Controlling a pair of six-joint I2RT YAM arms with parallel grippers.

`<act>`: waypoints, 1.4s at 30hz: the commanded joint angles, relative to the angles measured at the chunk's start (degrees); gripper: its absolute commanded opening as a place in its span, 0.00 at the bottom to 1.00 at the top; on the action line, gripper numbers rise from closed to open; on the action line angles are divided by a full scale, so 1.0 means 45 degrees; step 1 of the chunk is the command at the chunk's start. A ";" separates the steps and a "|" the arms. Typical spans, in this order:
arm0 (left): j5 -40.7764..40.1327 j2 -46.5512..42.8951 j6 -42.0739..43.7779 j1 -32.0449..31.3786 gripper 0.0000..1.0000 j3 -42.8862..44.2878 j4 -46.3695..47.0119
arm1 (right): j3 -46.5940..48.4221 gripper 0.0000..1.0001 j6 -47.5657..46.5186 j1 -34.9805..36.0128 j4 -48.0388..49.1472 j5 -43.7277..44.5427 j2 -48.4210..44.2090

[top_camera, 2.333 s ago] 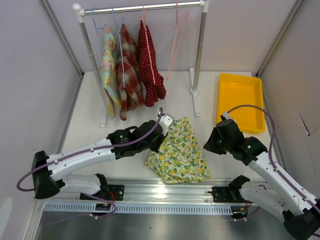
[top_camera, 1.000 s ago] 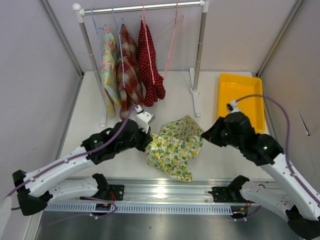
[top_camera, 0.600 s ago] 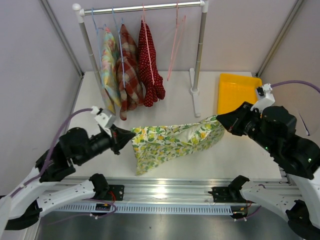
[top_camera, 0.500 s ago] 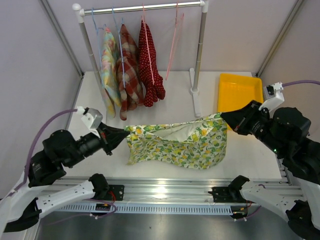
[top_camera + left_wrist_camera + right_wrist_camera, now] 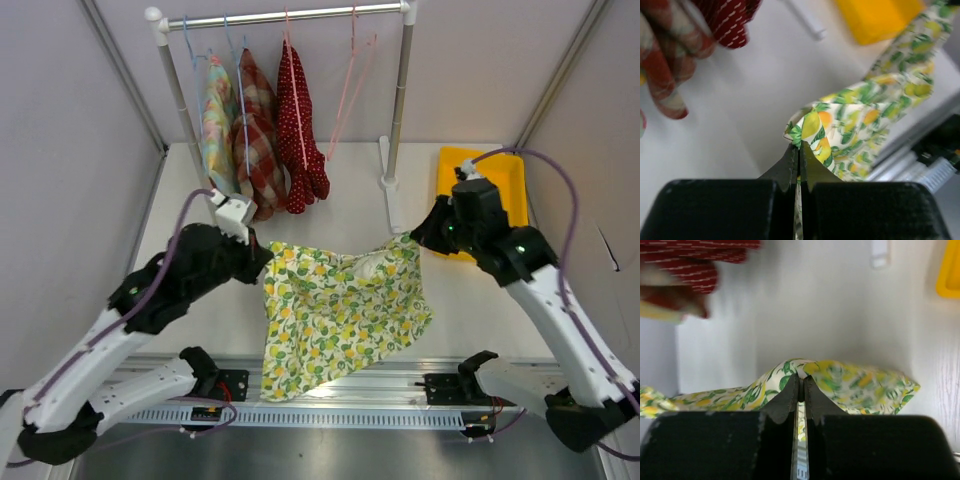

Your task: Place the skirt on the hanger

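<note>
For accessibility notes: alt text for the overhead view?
The left tool and right tool hold a lemon-print skirt between them, each shut on a top corner. Behind, a rack carries three garments and an empty pink hanger.

White table carries yellow tray; clothes rack.

White table, matte, evenly lit. Pale grey panels left, rear, right. White-post garment rack at table rear, metal bar on top. Yellow tray right rear. Aluminium rail along near edge.
</note>
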 commanded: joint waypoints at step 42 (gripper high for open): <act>1.0237 0.3376 -0.0765 0.8420 0.25 -0.4848 0.7321 | -0.5860 0.00 -0.0184 -0.4512 0.6215 -0.5503 0.2004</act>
